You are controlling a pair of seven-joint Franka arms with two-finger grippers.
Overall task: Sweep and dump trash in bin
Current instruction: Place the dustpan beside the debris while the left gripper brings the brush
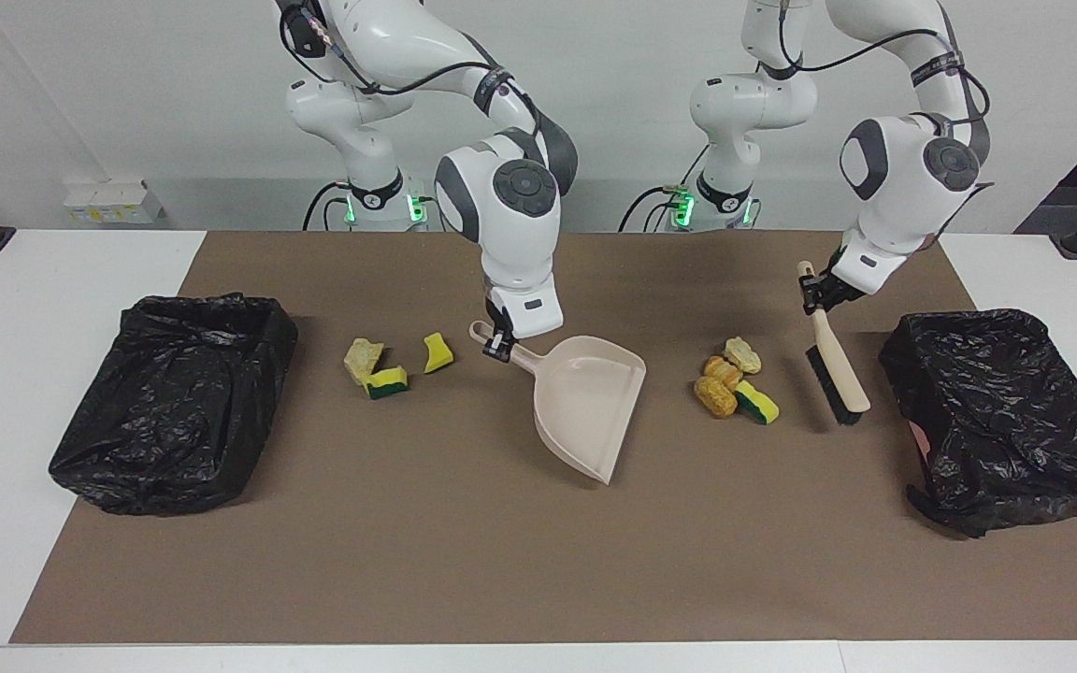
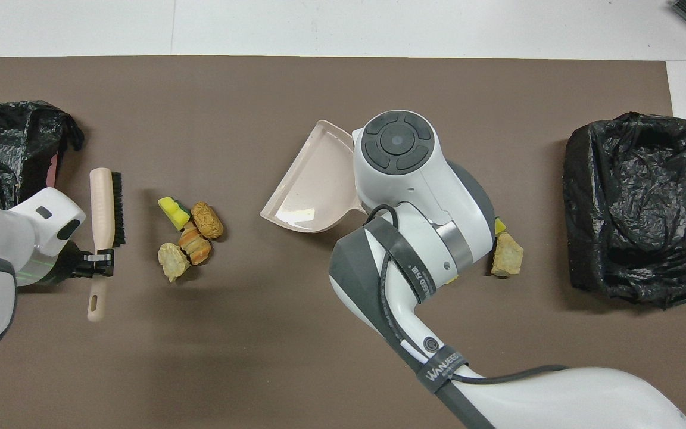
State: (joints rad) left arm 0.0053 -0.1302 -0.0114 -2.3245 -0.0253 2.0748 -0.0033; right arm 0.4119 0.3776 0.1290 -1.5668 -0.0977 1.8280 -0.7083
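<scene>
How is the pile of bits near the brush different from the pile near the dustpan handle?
The pile by the brush has four scraps, packed touching; the pile by the dustpan handle has three, more spread out. The brush pile holds two golden bread-like chunks; the dustpan pile shows none. Both piles have yellow sponge with green backing and lie on the brown mat.

Seven trash scraps point(image 1: 733, 379) of sponge and bread in two clusters flanking the dustpan point(image 1: 590, 402).
</scene>
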